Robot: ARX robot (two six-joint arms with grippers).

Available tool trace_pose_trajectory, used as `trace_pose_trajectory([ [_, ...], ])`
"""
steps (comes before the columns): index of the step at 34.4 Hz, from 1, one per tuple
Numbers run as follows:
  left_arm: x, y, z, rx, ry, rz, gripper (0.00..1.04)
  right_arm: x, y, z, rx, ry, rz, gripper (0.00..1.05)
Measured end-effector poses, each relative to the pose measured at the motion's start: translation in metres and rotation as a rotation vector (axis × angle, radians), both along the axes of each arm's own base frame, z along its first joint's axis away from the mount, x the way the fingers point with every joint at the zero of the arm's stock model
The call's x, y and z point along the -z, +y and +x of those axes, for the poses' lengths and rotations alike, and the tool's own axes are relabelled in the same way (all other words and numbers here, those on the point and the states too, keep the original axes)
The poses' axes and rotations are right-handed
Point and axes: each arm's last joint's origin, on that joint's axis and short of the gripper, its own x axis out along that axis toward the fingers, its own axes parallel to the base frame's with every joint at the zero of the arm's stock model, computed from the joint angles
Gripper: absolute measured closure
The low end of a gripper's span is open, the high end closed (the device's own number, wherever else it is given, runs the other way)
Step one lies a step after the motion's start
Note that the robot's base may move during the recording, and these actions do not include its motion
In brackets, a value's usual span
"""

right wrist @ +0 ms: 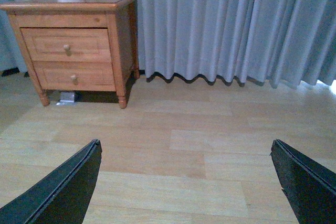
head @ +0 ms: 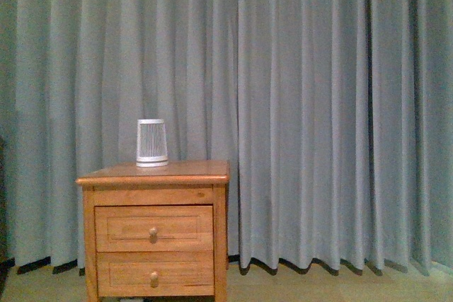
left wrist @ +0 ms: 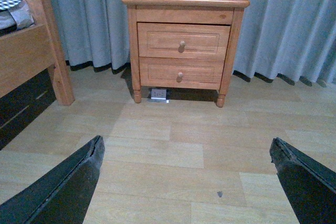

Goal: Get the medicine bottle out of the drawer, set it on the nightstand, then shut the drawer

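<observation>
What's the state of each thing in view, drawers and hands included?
upper drawer: shut
lower drawer: shut
medicine bottle: not in view
white ribbed cylinder: upright on the nightstand top
curtain: drawn shut
left hand: open, empty, well short of the nightstand
right hand: open, empty, well short of the nightstand

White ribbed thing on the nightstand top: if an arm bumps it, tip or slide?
Probably slides rather than tips: the ribbed device is squat and widens toward its base. It is likely light plastic, so a nudge may shift it on the smooth nightstand top. The ribs should help grip.
</observation>
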Motion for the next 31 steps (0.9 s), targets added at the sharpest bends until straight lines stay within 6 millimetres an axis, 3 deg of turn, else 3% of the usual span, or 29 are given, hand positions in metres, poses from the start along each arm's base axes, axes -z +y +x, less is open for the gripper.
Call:
trace_pose_trajectory([
  [31, 0.0000, 0.0000, 0.0000, 0.000, 0.000, 0.000, 0.07, 0.0000, 0.0000, 0.0000, 0.000, 0.000, 0.000, 0.07],
])
